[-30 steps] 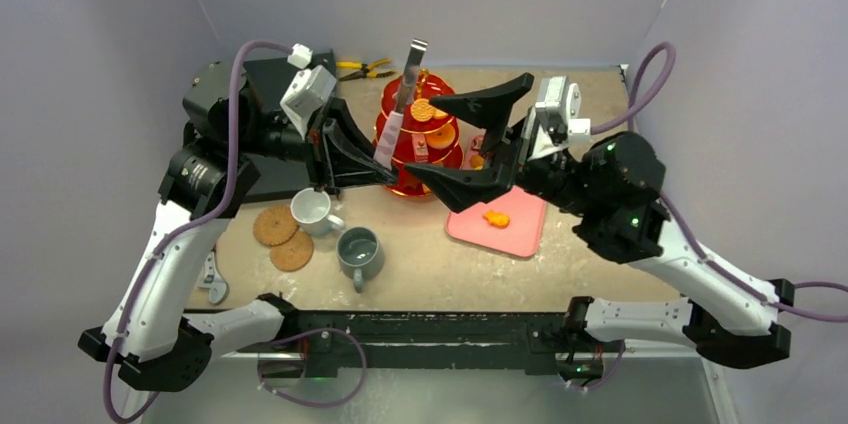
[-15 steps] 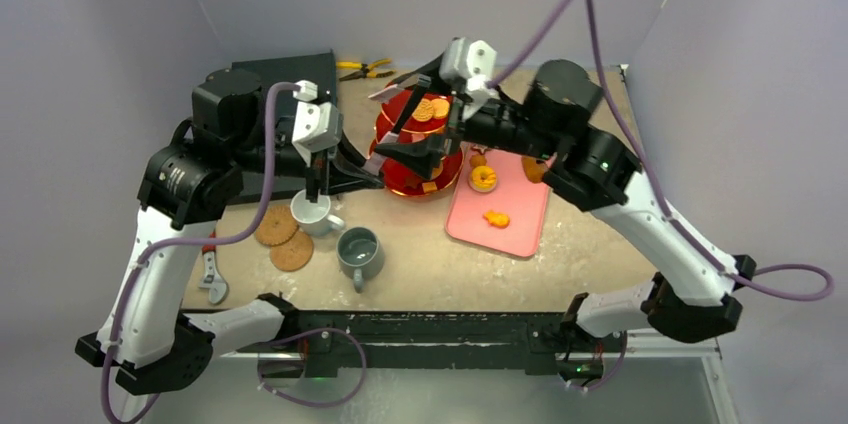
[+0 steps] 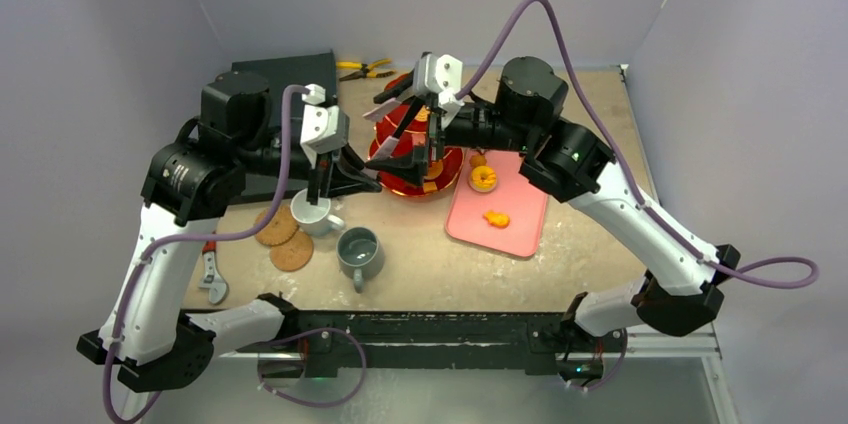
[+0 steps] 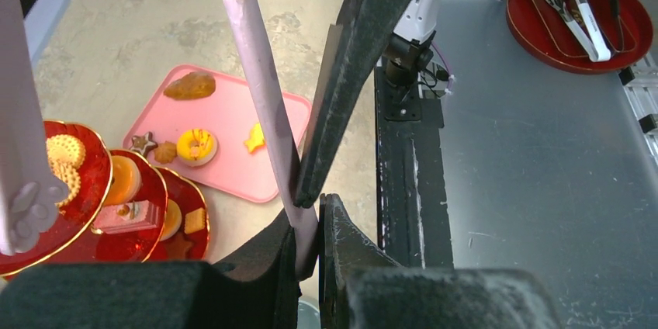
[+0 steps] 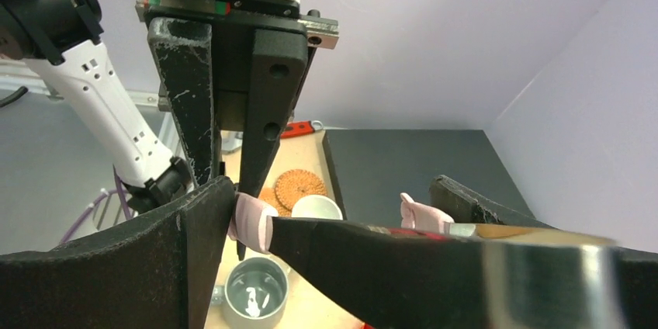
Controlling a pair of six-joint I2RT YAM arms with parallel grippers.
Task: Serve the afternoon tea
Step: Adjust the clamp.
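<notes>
My left gripper (image 3: 352,178) is shut on one pink arm of a pair of tongs (image 4: 264,81), just left of the red three-tier stand (image 3: 412,172). The tongs' other arm (image 4: 17,127) ends in a paw-shaped tip over the stand's biscuits (image 4: 65,160). Open wide, my right gripper (image 3: 397,126) reaches in from the right, one finger on each side of the tongs (image 5: 250,224). Below the left gripper stands the white mug (image 3: 310,212). The grey mug (image 3: 358,252) and two cork coasters (image 3: 282,237) are nearer the front. A doughnut (image 3: 483,178) and an orange biscuit (image 3: 495,218) lie on the pink tray (image 3: 522,232).
A dark slab (image 3: 285,72) lies at the back left and yellow-handled pliers (image 3: 362,69) sit behind the stand. A wrench (image 3: 213,281) lies by the left table edge. The two arms cross closely above the stand.
My right arm has swung left and brought its open jaws around the tongs over the stand. My left gripper has dropped toward the white mug, tipping the tongs from upright toward the right.
</notes>
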